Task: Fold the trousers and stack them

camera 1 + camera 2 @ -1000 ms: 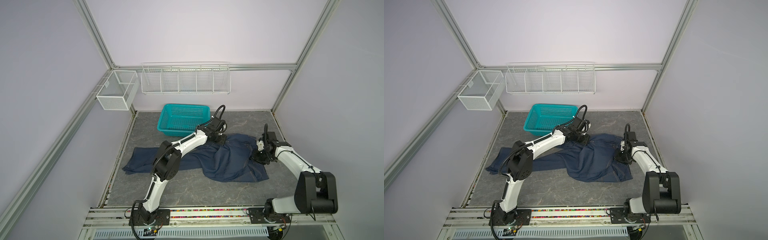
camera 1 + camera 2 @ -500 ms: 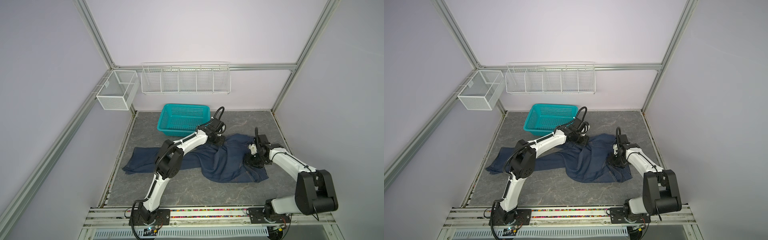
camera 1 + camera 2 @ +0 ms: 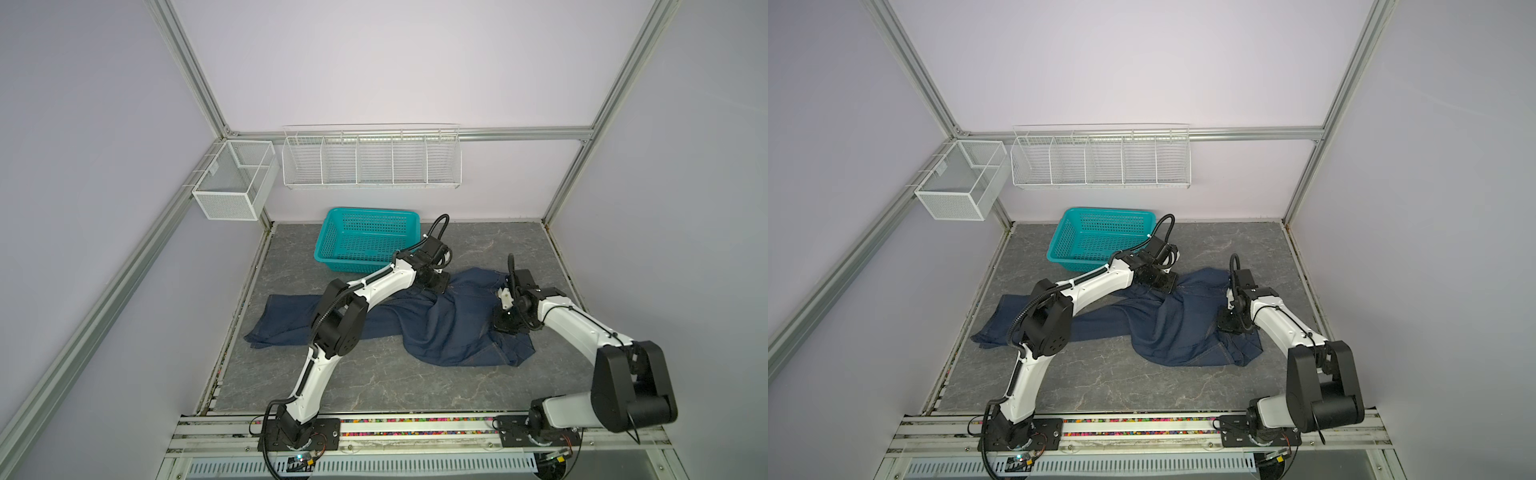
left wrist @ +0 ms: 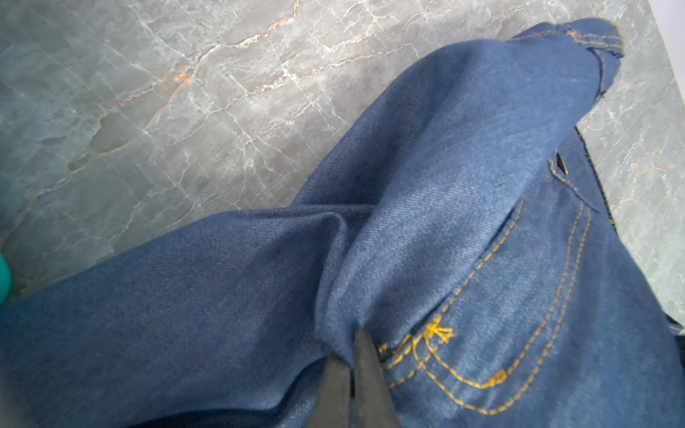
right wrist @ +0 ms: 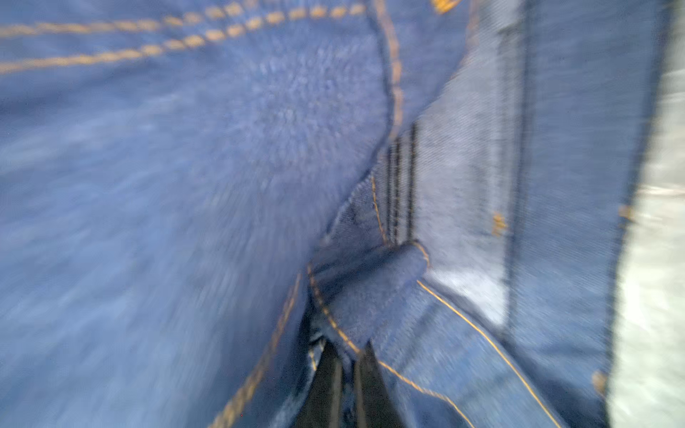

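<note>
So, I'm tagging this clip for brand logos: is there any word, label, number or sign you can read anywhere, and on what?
No text can be read in any view.
On the trousers: only orange stitching, no letters.
On the white mesh bin: a small tag, too small to read.
On the teal basket: no marking shows.
</note>
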### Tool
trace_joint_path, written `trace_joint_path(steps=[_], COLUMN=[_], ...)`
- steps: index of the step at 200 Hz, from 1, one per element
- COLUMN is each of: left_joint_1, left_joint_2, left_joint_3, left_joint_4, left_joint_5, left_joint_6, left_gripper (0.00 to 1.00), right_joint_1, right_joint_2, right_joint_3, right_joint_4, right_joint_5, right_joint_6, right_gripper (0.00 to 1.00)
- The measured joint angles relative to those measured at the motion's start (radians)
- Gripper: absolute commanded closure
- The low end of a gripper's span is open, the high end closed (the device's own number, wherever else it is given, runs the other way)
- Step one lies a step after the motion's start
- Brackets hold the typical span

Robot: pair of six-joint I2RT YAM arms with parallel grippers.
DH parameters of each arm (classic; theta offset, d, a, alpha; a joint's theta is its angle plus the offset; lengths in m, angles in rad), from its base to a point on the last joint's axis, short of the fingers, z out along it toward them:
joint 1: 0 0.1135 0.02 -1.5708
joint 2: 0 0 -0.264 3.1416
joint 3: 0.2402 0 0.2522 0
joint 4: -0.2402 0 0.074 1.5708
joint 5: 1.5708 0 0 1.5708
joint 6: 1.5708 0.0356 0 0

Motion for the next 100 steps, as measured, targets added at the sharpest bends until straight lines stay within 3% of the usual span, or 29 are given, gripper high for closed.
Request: trace_joint_path(steps=[50,100], left_joint_1=[0.024,0.035], left_joint_2=[0.000,0.000], left_joint_3=[0.008,0.056], left_joint_4=[-0.015,-0.018], left_joint_5=[-0.055,-0.028], left_joint_6=[-0.005,-0.013], left_gripper=[1.00,1.00], right_joint_1=[-0.068,-0.105], right_joint_2=[-0.372,-0.684], right_joint_3=[0.016,-0.018], right_joint_4=[-0.111,-0.260], right_joint_5=[0.129,0.176], right_joint_6=[0.048,0.235], right_gripper=[0.91,0.89])
